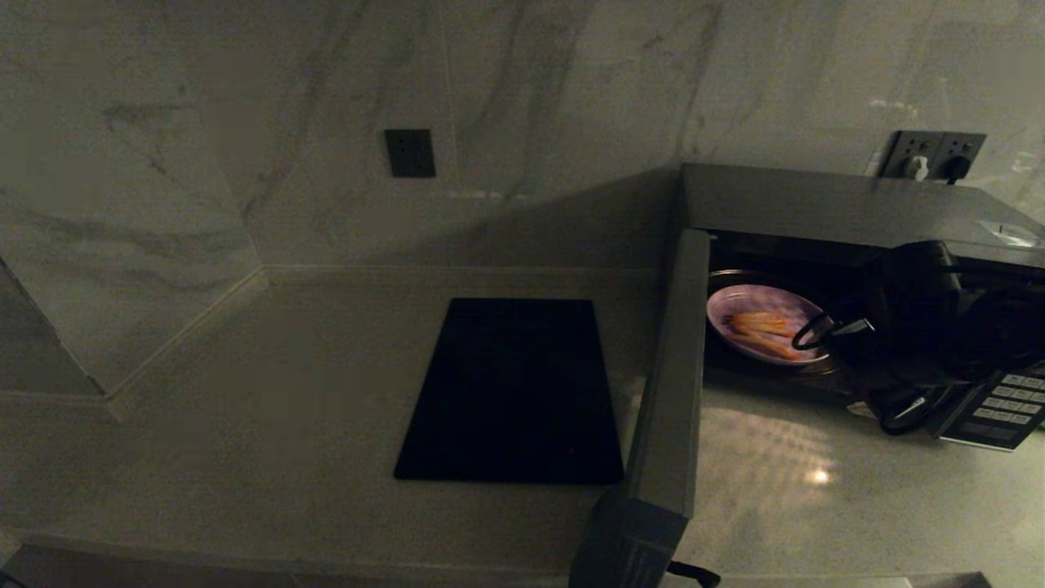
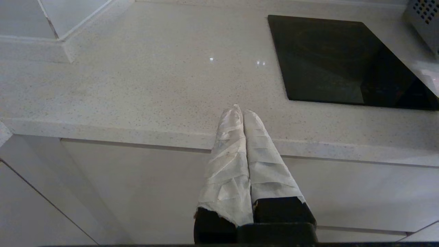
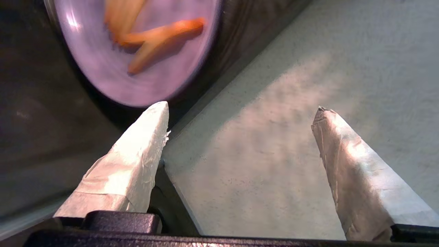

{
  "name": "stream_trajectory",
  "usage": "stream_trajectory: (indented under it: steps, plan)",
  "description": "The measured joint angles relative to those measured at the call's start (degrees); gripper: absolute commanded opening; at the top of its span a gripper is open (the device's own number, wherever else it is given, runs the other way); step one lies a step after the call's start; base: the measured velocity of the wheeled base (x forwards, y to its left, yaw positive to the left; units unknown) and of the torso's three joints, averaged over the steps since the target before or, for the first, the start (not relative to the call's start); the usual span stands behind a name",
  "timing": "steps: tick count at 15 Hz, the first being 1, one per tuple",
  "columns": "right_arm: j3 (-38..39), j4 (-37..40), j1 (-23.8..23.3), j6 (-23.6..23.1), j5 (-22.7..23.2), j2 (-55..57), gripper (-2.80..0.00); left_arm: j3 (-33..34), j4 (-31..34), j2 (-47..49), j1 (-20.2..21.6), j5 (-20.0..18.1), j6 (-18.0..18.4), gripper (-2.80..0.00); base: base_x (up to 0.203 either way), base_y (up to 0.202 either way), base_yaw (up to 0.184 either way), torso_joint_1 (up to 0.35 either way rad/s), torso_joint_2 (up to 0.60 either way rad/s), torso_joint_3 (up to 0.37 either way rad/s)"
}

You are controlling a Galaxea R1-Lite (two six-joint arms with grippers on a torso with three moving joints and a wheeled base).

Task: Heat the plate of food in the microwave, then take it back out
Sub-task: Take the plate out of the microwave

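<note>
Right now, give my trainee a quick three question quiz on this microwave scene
1. True or false: the microwave door is shut.
2. Where is the plate of food? A) on the black slab B) inside the microwave C) held in the right gripper
3. Fill in: the left gripper, near the counter edge, is ____.

Key: 1. False, the door stands open. 2. B; the right gripper is open just in front of the plate, holding nothing. 3. Shut, holding nothing.

Flat black slab [image 1: 513, 392] on pale speckled countertop [image 1: 245, 425], dark wall sockets [image 1: 410, 153] on marble backsplash [image 1: 531, 98]
</note>
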Motion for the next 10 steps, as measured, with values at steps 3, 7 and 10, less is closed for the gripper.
stream_trajectory:
  steps: [3,7,10]
  plan:
    - [1.4,-6.7,0.4,0.8,-0.6,1.4,0.00,0.0,0.0,0.0,0.0,0.0,0.0,-2.80,0.000,0.000,0.000,0.000,0.00,0.000]
    - [3.6,-10.7,0.7,1.6,-3.6,3.8,0.00,0.0,0.0,0.0,0.0,0.0,0.0,-2.80,0.000,0.000,0.000,0.000,0.00,0.000]
    - [4.2,-12.7,0.8,2.6,-4.7,5.5,0.00,0.0,0.0,0.0,0.0,0.0,0.0,-2.80,0.000,0.000,0.000,0.000,0.00,0.000]
